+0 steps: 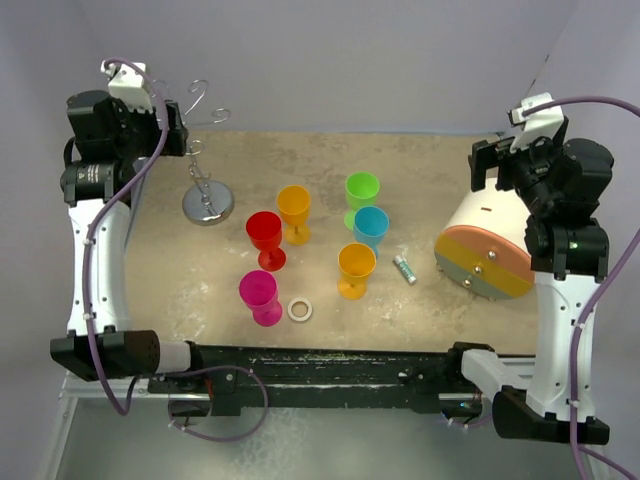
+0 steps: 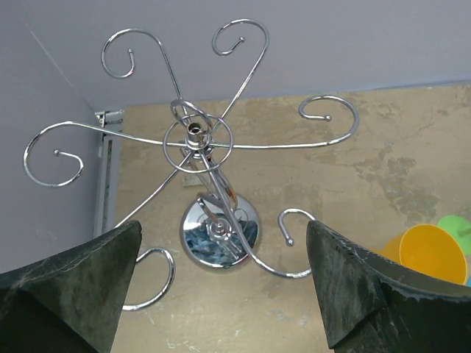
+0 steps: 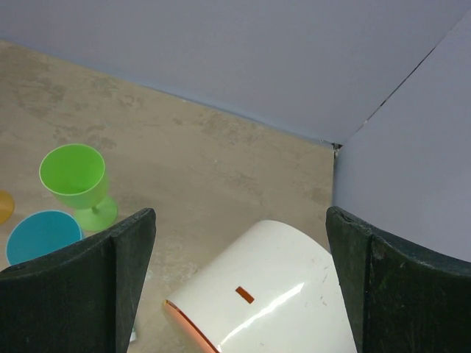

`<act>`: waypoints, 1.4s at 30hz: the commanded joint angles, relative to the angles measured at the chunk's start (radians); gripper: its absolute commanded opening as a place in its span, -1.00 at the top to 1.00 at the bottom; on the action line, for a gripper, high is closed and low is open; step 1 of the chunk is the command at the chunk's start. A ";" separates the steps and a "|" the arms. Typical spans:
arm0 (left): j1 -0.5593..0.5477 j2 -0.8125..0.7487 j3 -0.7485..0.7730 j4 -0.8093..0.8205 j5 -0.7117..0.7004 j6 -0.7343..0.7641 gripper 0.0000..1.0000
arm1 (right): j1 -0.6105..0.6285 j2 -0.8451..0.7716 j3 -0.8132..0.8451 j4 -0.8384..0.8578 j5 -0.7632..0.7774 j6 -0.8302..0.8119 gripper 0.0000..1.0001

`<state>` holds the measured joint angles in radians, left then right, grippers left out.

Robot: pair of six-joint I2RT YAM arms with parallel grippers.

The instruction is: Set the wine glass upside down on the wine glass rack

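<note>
The wine glass rack point(image 1: 208, 203) is standing far left on the worktop point(image 1: 420, 300); six wine glasses point(image 1: 294, 208) are standing right of it, a ring point(image 1: 300, 310) lying before them, a domed object point(image 1: 487, 245) lying farther right.

Bright, even, diffuse light in all views. Shadows under cups point(image 1: 294, 205) faint and soft. Specular glare on rack base point(image 2: 219, 235), centre frame; glare streak on white dome point(image 3: 268, 301), lower centre. Focus sharp throughout.
</note>
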<state>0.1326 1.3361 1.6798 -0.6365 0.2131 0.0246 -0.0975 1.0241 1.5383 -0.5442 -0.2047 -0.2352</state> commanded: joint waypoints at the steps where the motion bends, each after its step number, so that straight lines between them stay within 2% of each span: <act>1: 0.009 0.064 0.057 0.103 -0.028 -0.037 -0.84 | -0.004 0.008 0.019 0.023 -0.027 -0.006 -1.00; 9: 0.007 0.175 0.090 0.221 -0.039 -0.060 -0.66 | -0.004 0.039 0.016 0.016 -0.035 -0.010 -1.00; 19: 0.007 0.290 0.180 0.235 -0.040 -0.079 -0.36 | -0.004 0.051 0.007 0.012 -0.055 -0.016 -1.00; 24: 0.007 0.303 0.185 0.234 -0.039 -0.070 -0.15 | -0.004 0.060 0.001 0.008 -0.076 -0.015 -1.00; 29: 0.007 0.302 0.179 0.234 -0.002 -0.033 0.16 | -0.004 0.053 -0.014 0.008 -0.086 -0.010 -1.00; 42: 0.007 0.283 0.206 0.205 0.012 -0.003 0.59 | -0.004 -0.002 -0.053 0.001 -0.094 -0.009 -1.00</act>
<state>0.1329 1.6474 1.8214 -0.4641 0.1867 -0.0105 -0.0978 1.0492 1.4906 -0.5552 -0.2798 -0.2386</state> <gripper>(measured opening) 0.374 0.998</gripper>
